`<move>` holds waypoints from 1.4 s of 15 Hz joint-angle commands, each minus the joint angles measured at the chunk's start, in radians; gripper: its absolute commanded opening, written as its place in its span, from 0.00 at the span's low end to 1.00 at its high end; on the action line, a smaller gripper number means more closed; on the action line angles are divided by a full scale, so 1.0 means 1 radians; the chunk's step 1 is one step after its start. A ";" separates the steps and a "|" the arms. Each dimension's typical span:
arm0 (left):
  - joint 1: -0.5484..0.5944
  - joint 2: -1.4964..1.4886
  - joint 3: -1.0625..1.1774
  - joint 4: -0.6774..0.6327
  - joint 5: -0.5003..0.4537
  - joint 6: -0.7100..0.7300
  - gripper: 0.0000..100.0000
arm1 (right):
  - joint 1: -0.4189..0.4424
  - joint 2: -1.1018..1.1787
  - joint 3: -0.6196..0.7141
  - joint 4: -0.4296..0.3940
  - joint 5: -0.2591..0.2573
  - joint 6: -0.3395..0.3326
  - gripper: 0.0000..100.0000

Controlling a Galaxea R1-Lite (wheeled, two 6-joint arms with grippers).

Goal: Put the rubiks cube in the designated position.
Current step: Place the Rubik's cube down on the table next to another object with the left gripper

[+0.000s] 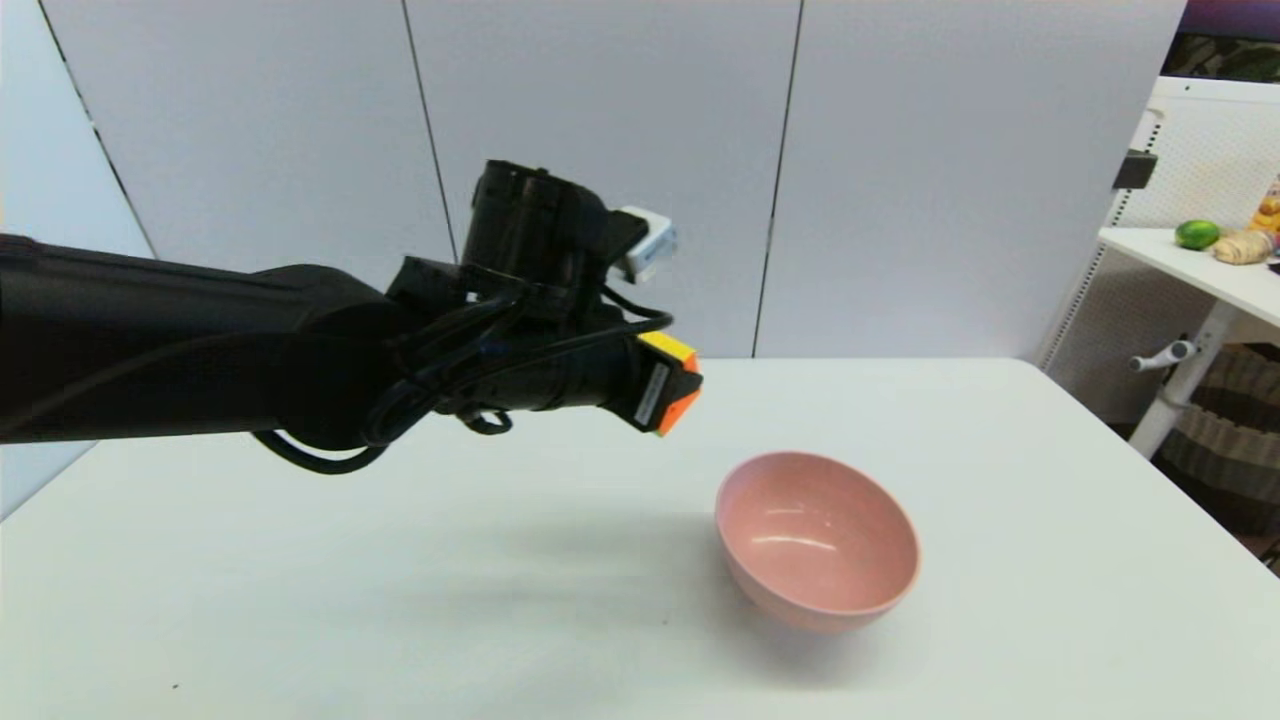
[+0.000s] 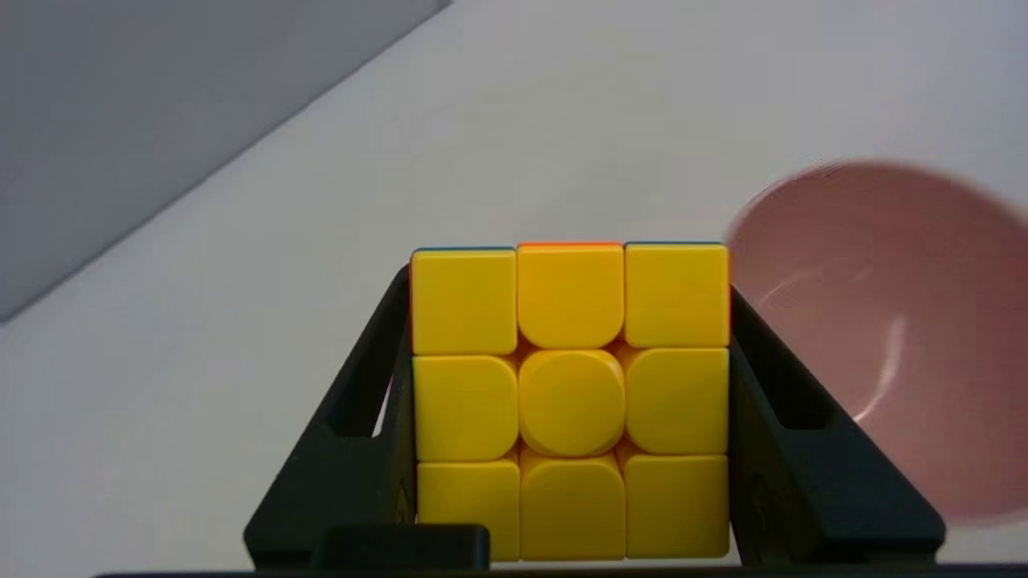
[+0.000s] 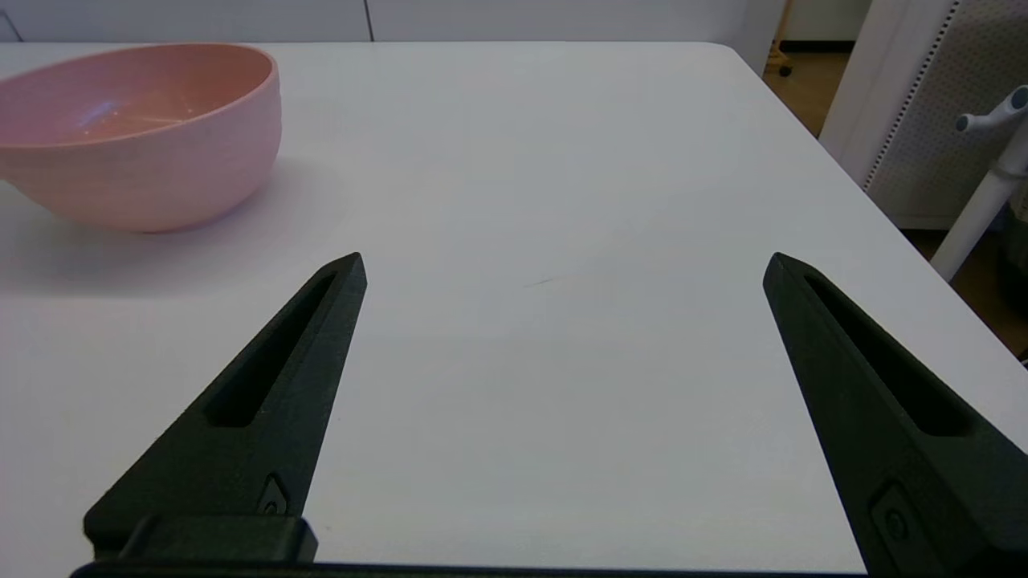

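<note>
Holding the rubiks cube [image 1: 668, 383] up in the air, the left gripper [image 1: 672, 390] hangs short of the pink bowl [image 1: 817, 540], higher than its rim and off to its left side as seen from the head camera. If the bowl is the intended spot, letting go from here would likely drop the cube onto the worktop [image 1: 1050, 560] beside the bowl, or clip the rim and bounce away.

From the left wrist, the fingers [image 2: 791, 409] clamp the cube's two side faces, its yellow face towards the camera; the bowl sits beyond, off to one side.

From the right wrist, the right gripper [image 3: 562, 269] rests spread wide and empty above the worktop near the bowl, uninvolved.
</note>
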 commanded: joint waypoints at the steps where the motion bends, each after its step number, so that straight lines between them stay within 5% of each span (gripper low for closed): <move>1: -0.096 0.186 -0.215 -0.003 0.007 -0.034 0.00 | 0.000 0.002 0.002 -0.001 0.000 0.000 1.00; 7: -0.104 0.417 -0.447 -0.002 0.055 -0.064 0.00 | 0.000 0.002 0.002 0.001 0.000 0.000 1.00; 10: -0.100 0.525 -0.570 0.000 0.159 -0.095 0.00 | 0.000 0.002 0.002 -0.001 0.000 0.000 1.00; 21: -0.120 0.562 -0.565 0.018 0.205 -0.129 0.00 | 0.000 0.002 0.002 0.001 0.000 0.000 1.00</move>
